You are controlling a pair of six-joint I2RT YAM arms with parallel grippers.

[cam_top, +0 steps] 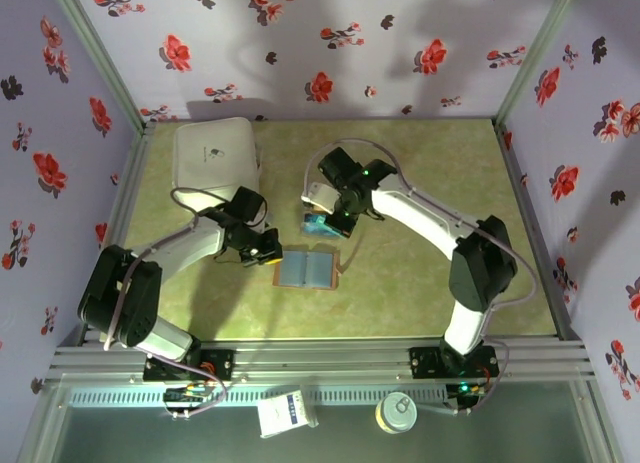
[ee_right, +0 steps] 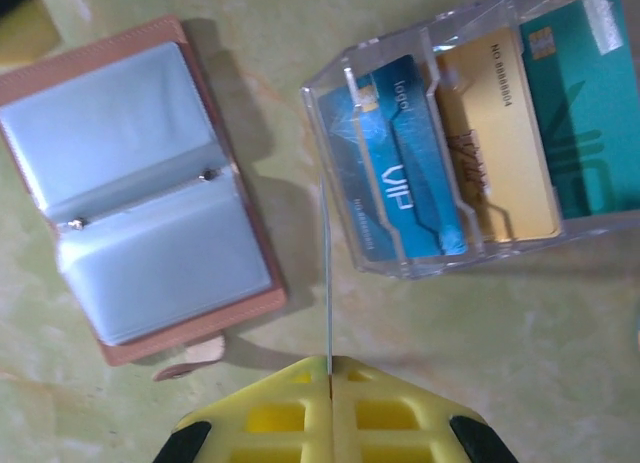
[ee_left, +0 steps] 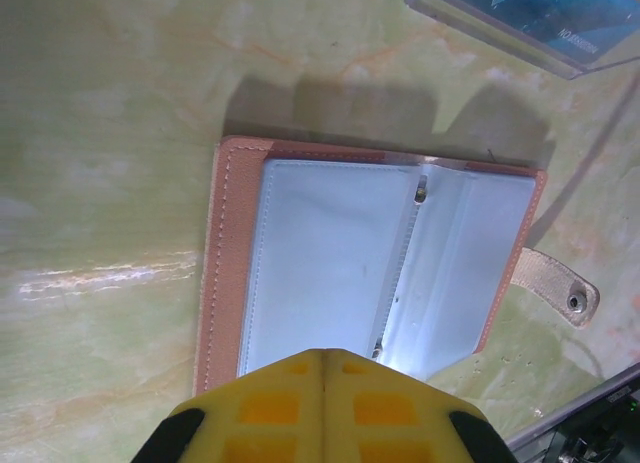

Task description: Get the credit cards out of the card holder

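Top external: the card holder (cam_top: 305, 268) lies open and flat on the green table, between the two arms. The left gripper (cam_top: 268, 249) sits at its left edge. The right gripper (cam_top: 335, 223) hangs just behind it, over the clear tray (cam_top: 318, 221). A white box (cam_top: 215, 153) stands at the far left.

Left wrist: the left gripper (ee_left: 322, 358) has its yellow fingers pressed together, with nothing between them. It is just above the near edge of the card holder (ee_left: 330, 263). The holder's blue-grey sleeves look bare, and its snap tab (ee_left: 560, 288) sticks out to the right.

Right wrist: the right gripper (ee_right: 330, 368) pinches an edge-on card (ee_right: 327, 283), a thin sliver reaching towards the clear tray (ee_right: 322, 103). Three cards lie in the tray, each in its own slot: a blue card (ee_right: 405, 153), a gold card (ee_right: 500, 133) and a teal card (ee_right: 585, 103). The open card holder (ee_right: 140, 203) lies apart to the left.
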